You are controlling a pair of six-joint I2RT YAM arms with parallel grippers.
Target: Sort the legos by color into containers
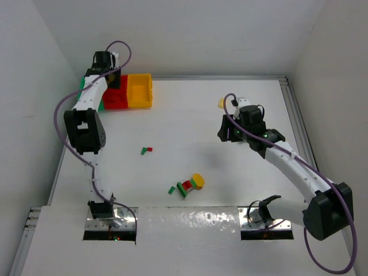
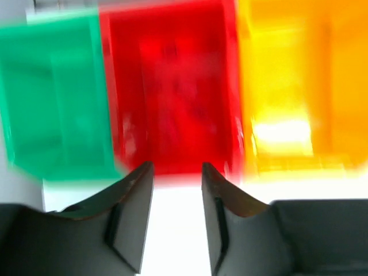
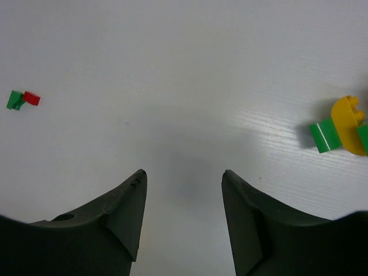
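Three joined containers stand at the back left: a green bin (image 2: 57, 115), a red bin (image 2: 172, 86) and a yellow bin (image 2: 299, 86), all blurred in the left wrist view. My left gripper (image 2: 177, 172) hovers open over the red bin's near rim with nothing between its fingers. From above, the left arm hides most of the green bin; the red bin (image 1: 115, 99) and yellow bin (image 1: 140, 90) show. Legos lie on the table: a green-and-red pair (image 1: 146, 150), a yellow, red and green cluster (image 1: 188, 184), and one yellow piece (image 1: 221, 103). My right gripper (image 3: 184, 175) hangs open over bare table.
White walls close in the table at the back and on both sides. A metal rail (image 1: 296, 121) runs along the right edge. In the right wrist view the green-and-red pair (image 3: 22, 99) lies far left and the yellow-green cluster (image 3: 339, 129) at the right edge.
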